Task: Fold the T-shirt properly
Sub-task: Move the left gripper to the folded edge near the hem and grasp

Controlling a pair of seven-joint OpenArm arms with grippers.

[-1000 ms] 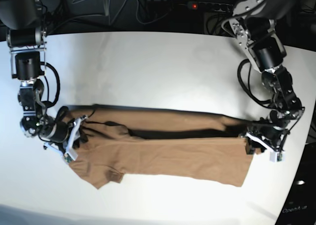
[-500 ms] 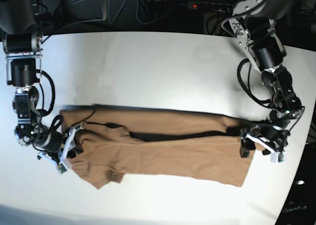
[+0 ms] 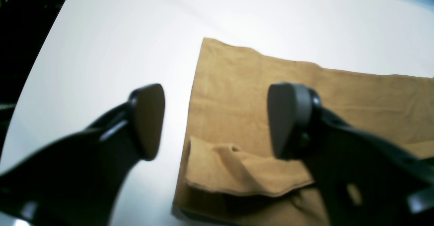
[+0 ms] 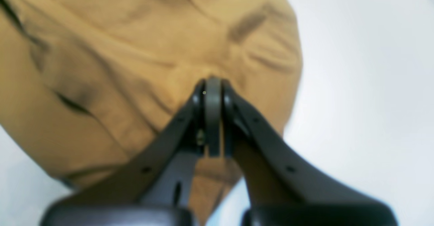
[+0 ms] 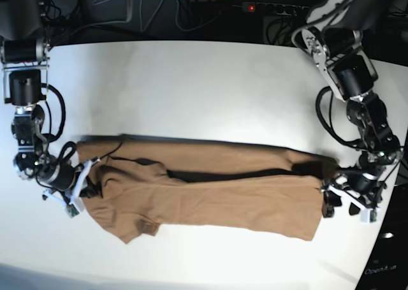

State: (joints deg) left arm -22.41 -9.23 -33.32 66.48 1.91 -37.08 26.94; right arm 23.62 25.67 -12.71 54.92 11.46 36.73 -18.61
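Observation:
The tan-brown T-shirt (image 5: 204,191) lies flat across the white table, folded lengthwise into a long band with a dark gap along its middle. In the base view my left gripper (image 5: 347,207) hovers just off the band's right end. The left wrist view shows this gripper (image 3: 217,121) open, with the T-shirt (image 3: 271,80) hem corner below and nothing between its fingers (image 3: 147,117). My right gripper (image 5: 83,191) sits at the band's left, sleeve end. In the blurred right wrist view it (image 4: 212,83) is shut, over the T-shirt (image 4: 135,49), with no cloth visibly between the pads.
The white table (image 5: 191,79) extends well behind the shirt. Cables and a power strip with a red light (image 5: 252,7) lie beyond its back edge. The table's dark side edge (image 3: 30,49) is close to my left gripper.
My left gripper let go of the hem and drew back to the right and down. My right gripper moved left along the sleeve end and went from open to shut. The sleeve end stretched slightly left.

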